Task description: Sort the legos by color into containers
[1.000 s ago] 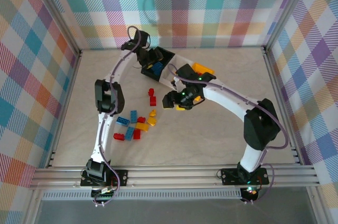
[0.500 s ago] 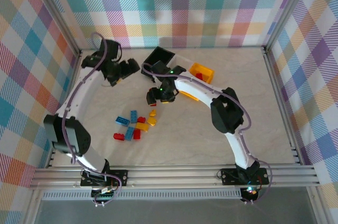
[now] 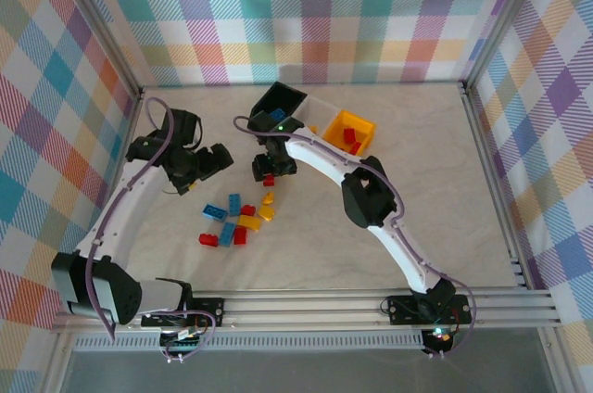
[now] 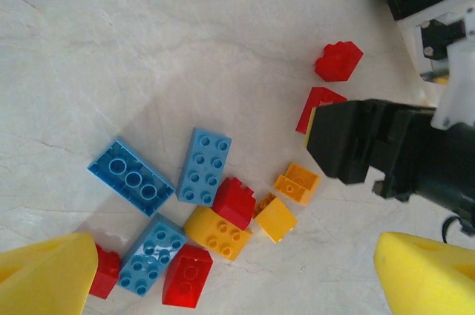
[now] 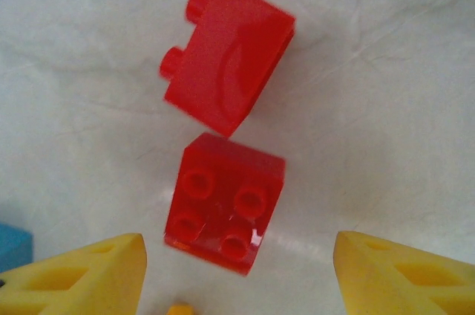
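Observation:
Loose legos in red, blue and yellow lie in a cluster left of the table's centre. In the left wrist view a light blue brick, a red one and a yellow one lie ahead of my open left gripper, which hovers empty above them. My right gripper is open over two red bricks. The nearer red brick lies studs up just ahead of the yellow fingertips, untouched. The containers stand at the back: black bin, white bin, yellow-orange bin.
The black bin holds a blue brick and the yellow-orange bin holds red bricks. My right gripper's black body shows at the right of the left wrist view, close to the cluster. Metal frame rails edge the table.
My left arm swung away from the black bin to the table's left side and its jaws opened wide. My right arm came down and now hovers over the two red bricks.

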You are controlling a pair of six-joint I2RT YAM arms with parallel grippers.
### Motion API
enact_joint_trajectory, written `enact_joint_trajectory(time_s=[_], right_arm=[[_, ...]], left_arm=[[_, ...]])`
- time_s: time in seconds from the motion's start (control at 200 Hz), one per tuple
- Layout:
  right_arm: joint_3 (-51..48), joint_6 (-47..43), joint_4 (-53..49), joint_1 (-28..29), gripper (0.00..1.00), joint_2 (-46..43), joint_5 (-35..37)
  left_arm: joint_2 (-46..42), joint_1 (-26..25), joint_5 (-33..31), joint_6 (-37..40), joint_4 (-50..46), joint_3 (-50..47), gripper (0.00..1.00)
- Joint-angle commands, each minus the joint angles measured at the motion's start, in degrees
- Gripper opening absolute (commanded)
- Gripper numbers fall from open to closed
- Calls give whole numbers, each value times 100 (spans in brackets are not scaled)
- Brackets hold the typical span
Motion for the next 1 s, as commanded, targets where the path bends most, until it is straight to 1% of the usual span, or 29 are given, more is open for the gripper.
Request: enact_joint_trajectory(time_s=[0.0,0.135,0.31,0.48,0.56,0.645,0.82,0.88,0.995], right_arm=[[352,45,-305,73,66,256,357],[465,24,-339,165,64,375,595],[476,40,-405,276,62,438,733],[474,7,-444,276,49,410,797],[483,-24,-416,276,46,388,800],[458,-66,-386,281,40,331,792],[103,-253,-114,263,38,23,827],[-60,-321,14,260,36,-123,840],[-232,-390,130,233,35,-361,814]], left_arm=[[-116,73,-76,148,-307,-42,96],[-118,98,3,270,-372,-43,97],[-91,156,107,384,-358,-66,97],[-91,156,194,367,-278,-149,97],[-100,159,193,373,-277,-179,97],[-109,163,178,382,-278,-204,97],[-64,165,165,382,-262,-222,97],[-39,164,150,389,-268,-206,97],[20,161,124,378,-267,-172,98]])
